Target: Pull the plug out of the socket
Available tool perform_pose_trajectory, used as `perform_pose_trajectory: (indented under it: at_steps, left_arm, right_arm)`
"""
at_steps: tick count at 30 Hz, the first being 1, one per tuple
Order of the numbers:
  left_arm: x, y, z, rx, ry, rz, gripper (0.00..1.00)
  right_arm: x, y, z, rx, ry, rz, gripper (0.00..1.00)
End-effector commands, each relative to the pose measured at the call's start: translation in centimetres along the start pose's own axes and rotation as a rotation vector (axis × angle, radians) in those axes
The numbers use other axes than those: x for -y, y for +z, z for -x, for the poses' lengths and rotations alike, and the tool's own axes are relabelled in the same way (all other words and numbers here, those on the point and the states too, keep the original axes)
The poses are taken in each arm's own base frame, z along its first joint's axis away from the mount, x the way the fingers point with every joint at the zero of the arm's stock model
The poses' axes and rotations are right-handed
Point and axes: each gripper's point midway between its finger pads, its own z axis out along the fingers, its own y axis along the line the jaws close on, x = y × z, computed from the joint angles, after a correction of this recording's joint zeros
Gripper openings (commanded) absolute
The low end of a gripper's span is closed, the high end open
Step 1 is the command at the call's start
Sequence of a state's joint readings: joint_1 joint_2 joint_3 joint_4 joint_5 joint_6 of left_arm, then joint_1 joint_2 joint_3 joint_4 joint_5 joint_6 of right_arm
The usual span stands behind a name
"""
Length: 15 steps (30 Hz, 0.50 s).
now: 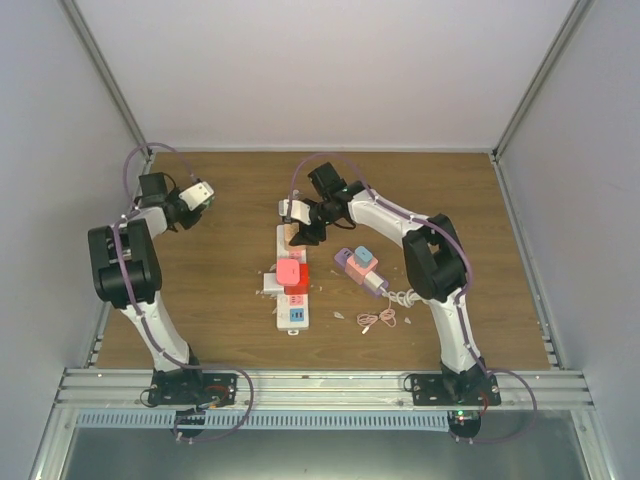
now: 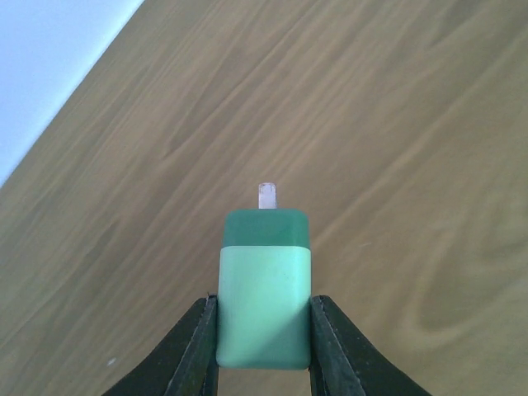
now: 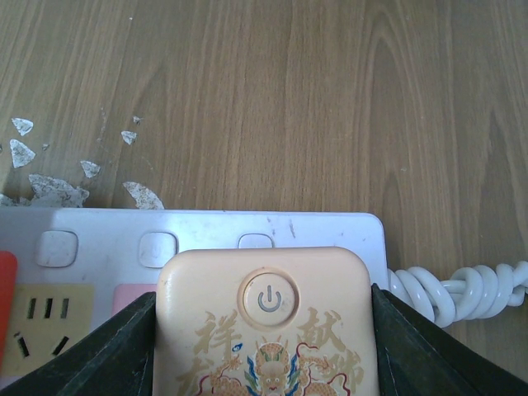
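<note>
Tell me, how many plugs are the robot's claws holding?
2. The mint-green plastic plug is in the left claw, at the table's far left. The peach square plug is in the right claw, sitting on the white power strip.

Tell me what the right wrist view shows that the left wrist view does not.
Only right wrist: the right gripper closed on a peach plug sitting on a white power strip, plus a coiled cord and white flakes. Only left wrist: the left gripper holding a green plug, free of any socket. Both: the wooden table.
</note>
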State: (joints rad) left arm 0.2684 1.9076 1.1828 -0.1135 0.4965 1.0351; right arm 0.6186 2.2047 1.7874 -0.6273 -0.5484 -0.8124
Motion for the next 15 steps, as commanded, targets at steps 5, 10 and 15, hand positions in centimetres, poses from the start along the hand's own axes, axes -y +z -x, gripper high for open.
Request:
perform_pose_trajectory:
  at_steps: [5,10,15]
  left_arm:
    - [-8.6,1.1,-2.3,-0.148,0.128,0.384,0.17]
    - [-8.4,1.7,-2.9,-0.187,0.21,0.43,0.2]
    - [-6.0,2.8,-3.6,-0.238,0.331,0.438,0.27]
  right_arm:
    - [-1.7,0.1,-3.5,-0.098,0.129,0.048,0.14]
    - [-1.6,0.3,-3.3,-0.091,0.131,0.045,0.15]
    - [-1.5,0.3,-3.2,-0.087,0.134,0.042,0.15]
